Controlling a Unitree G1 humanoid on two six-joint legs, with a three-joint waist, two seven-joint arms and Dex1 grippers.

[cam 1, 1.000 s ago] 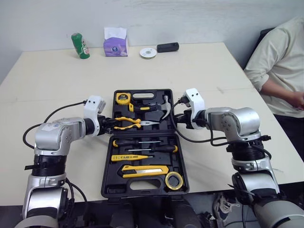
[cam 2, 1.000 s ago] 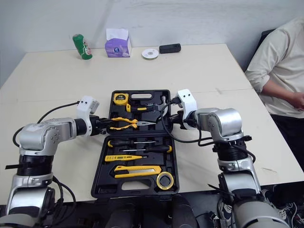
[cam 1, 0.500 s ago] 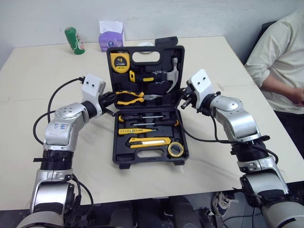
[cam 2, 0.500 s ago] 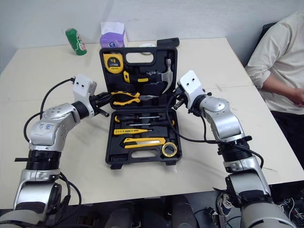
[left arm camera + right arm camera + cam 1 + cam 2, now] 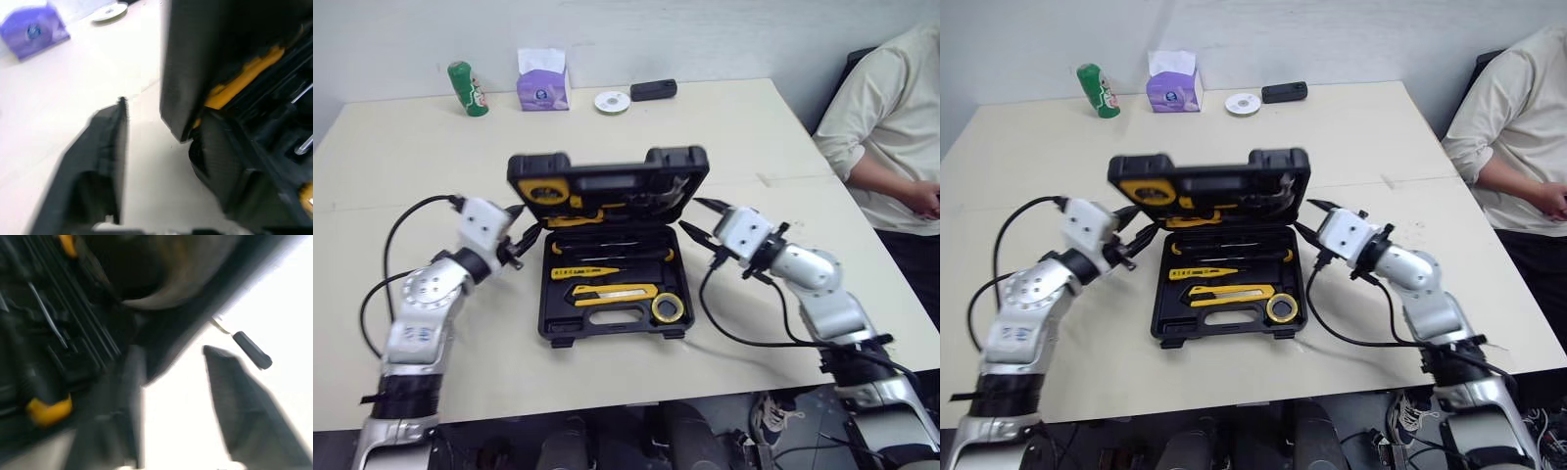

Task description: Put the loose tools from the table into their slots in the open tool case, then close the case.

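I am seeing the left gripper (image 5: 521,223) with its fingers (image 5: 102,147) spread and holding nothing, hovering at the left end of the tool case (image 5: 607,333), in the centre of the frame. In its wrist view the corner of the lid (image 5: 607,166) is standing between the two fingers. The right gripper (image 5: 695,217) is likewise released, with its fingers (image 5: 234,382) spread, sitting just beside the case's right end at the hinge line.

The lid is leaning half-raised over the base. A yellow tape measure (image 5: 540,193) and yellow-handled pliers (image 5: 578,215) are sitting in it, partly hidden.

The base is holding black-handled screwdrivers (image 5: 607,251), a yellow tester (image 5: 582,272), a yellow utility knife (image 5: 607,291) and a yellow tape roll (image 5: 668,308), each in its slot.

Along the top of the frame a green can (image 5: 463,88), a purple tissue box (image 5: 543,83), a white disc (image 5: 609,101) and a black object (image 5: 653,90) are resting on the table (image 5: 411,157). A person (image 5: 891,127) is sitting at the right edge.
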